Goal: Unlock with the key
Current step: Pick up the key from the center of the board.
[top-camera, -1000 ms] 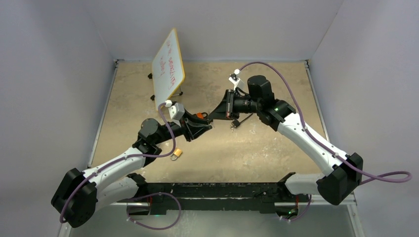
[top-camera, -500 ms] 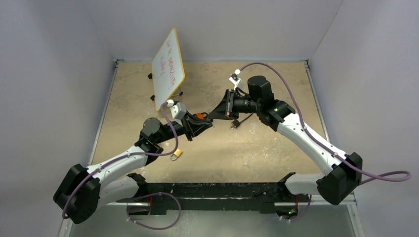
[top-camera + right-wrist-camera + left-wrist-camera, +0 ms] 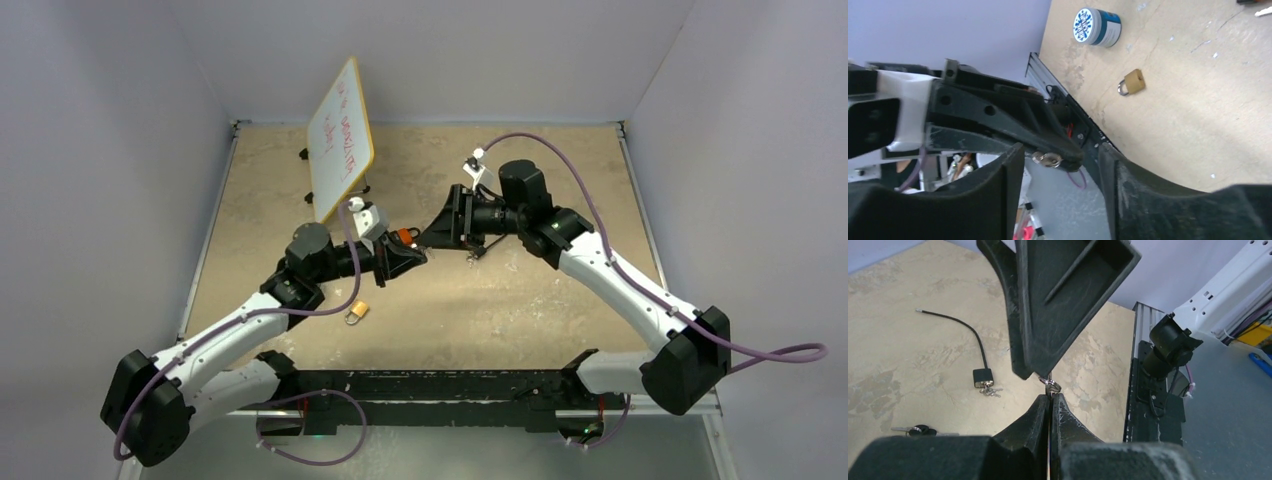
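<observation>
My left gripper [image 3: 1050, 397] is shut on a small metal key; its key ring [image 3: 1050, 386] sticks out past the fingertips. My right gripper [image 3: 1060, 161] stands open around the left fingertips, and the key ring [image 3: 1047, 159] shows between its fingers without touching them. In the top view the two grippers, left [image 3: 408, 258] and right [image 3: 428, 238], meet tip to tip above the middle of the table. A brass padlock [image 3: 357, 312] lies on the table below the left arm; it also shows in the right wrist view, padlock [image 3: 1132, 82].
A tilted whiteboard [image 3: 340, 130] stands at the back left. A black cable lock [image 3: 983, 376] with keys hanging from it lies on the table, with another key bunch [image 3: 918, 430] nearby. A blue and white round tin [image 3: 1096, 26] sits beyond the padlock.
The right gripper has opened and let go of the key. The left gripper shut on the key.
</observation>
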Controlling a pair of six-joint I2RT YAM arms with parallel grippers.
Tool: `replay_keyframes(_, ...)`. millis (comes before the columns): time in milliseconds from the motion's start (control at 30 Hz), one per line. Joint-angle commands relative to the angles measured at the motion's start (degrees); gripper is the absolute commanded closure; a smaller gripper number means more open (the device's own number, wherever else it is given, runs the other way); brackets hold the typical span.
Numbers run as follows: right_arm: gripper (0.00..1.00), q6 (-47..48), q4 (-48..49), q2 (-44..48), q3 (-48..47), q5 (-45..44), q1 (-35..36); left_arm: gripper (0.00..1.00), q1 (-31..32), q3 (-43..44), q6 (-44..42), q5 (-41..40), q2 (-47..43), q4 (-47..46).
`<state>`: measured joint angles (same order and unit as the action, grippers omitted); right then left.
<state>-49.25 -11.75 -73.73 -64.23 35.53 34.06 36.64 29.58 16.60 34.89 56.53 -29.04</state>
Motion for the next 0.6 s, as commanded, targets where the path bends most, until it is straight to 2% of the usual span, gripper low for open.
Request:
replay_keyframes(0, 0.38, 6.6, 3.3, 0.9, 0.2, 1.8, -0.2, 1.0, -0.3, 10.9, -10.4, 6.3, 1.0, 23.5)
replay_keyframes(67, 0.38, 10.0, 6.1, 0.6, 0.4, 4.3, -0.3, 1.0, -0.4, 14.6, -14.0, 7.6, 2.3, 32.4)
replay_keyframes(167, 0.45, 16.4, 8.1, -0.5, -0.1, 9.4, -0.2, 1.0, -0.4, 19.8, -19.8, 8.8, 4.3, 44.3)
replay_keyframes(267, 0.51, 23.1, 8.3, -1.4, -0.8, 12.8, -0.2, 1.0, -0.4, 23.9, -23.9, 9.8, 6.1, 51.3)
replay_keyframes(400, 0.55, 28.5, 4.7, -3.0, -1.4, 18.2, -0.3, 1.0, -0.3, 27.3, -27.1, 9.9, 7.7, 55.7)
replay_keyframes(500, 0.56, 29.0, 5.3, -3.2, -1.0, 21.4, -0.2, 1.0, -0.3, 27.9, -27.5, 10.3, 8.0, 55.6)
replay_keyframes(567, 0.6, 29.1, 5.8, -3.1, -0.7, 22.0, -0.2, 1.0, -0.4, 28.1, -27.5, 10.6, 8.2, 55.3)
